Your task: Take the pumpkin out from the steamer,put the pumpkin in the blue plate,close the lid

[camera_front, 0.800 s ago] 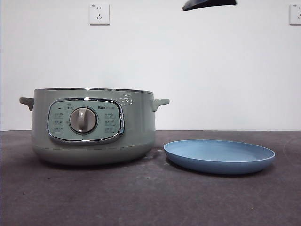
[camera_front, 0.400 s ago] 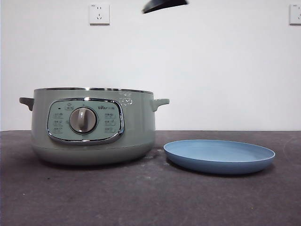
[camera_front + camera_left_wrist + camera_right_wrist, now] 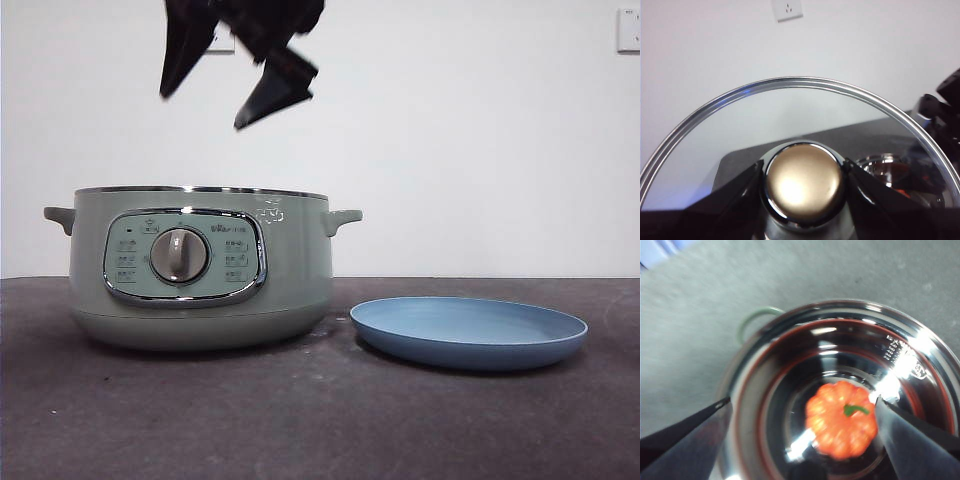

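Over on the left half of the desk sits the steamer [image 3: 198, 268], uncovered, its dial facing the front edge. And here above it is the right gripper [image 3: 225, 85], hanging over the open rim with its jaws spread wide. The right wrist view tells the story: the pumpkin [image 3: 841, 419] sits down on the shiny floor of the steamer [image 3: 765, 365], green stem up, and it lies between the two open jaws, though nearer one of them than the other.

Now the advice for this reach. My read is that the gripper wants a small sideways correction first, so the pumpkin sits midway between the jaws, and then a straight drop, keeping clear of the chrome wall. That skin looks glossy and ribbed, so a grip low around the belly should hold better than a pinch near the top, where it could squirt out. Close gently and lift straight up before crossing.

Moving right, the blue plate [image 3: 468, 332] waits just beside the steamer, towards the desk's right side, nothing on it.

And the lid [image 3: 725, 105]? The left gripper [image 3: 803, 190] has it, jaws clamped either side of the round knob [image 3: 804, 181], held up off the steamer and out of the front view.
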Motion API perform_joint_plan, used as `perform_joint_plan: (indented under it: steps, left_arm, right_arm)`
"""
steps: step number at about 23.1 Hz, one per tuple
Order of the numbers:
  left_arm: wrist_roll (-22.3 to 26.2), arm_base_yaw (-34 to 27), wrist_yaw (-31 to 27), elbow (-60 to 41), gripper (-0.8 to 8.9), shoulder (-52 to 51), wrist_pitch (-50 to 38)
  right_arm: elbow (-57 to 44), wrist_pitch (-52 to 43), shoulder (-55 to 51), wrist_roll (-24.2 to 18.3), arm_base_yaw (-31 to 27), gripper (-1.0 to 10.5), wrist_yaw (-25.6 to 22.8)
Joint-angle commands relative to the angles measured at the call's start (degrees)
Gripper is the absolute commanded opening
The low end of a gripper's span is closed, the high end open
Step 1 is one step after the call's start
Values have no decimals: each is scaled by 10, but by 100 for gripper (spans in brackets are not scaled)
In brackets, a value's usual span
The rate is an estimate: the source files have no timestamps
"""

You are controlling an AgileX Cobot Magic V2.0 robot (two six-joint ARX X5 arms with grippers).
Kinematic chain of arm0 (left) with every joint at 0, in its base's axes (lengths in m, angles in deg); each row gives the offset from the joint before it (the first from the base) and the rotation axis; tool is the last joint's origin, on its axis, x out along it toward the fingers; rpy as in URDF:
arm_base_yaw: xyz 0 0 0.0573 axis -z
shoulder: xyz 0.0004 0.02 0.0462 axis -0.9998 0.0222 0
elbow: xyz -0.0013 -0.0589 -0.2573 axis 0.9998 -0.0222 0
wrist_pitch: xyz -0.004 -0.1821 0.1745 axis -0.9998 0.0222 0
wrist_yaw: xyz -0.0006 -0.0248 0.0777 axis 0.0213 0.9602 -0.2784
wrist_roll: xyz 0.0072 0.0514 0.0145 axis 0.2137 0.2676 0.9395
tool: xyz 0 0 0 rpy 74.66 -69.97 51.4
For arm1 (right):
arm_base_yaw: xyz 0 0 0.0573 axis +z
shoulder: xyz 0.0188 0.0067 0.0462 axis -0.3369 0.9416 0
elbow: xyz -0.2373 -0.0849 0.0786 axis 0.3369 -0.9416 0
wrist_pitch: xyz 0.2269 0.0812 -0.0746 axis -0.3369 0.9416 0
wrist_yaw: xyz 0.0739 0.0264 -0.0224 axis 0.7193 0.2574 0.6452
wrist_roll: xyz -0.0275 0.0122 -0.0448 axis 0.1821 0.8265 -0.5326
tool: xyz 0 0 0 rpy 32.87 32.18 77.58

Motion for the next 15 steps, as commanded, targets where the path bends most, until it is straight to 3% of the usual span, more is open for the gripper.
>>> perform_joint_plan:
  steps: [1,4,15]
  left_arm:
    - [5,-1,2,6,-9,0,-18]
    - [4,-1,5,6,-9,1,-17]
    - [-4,-1,20,6,-9,2,-5]
  right_arm:
    - [14,-6,35,-16,1,481,-17]
    - [14,-7,57,-23,1,543,-45]
    - [14,-15,137,-23,1,599,-44]
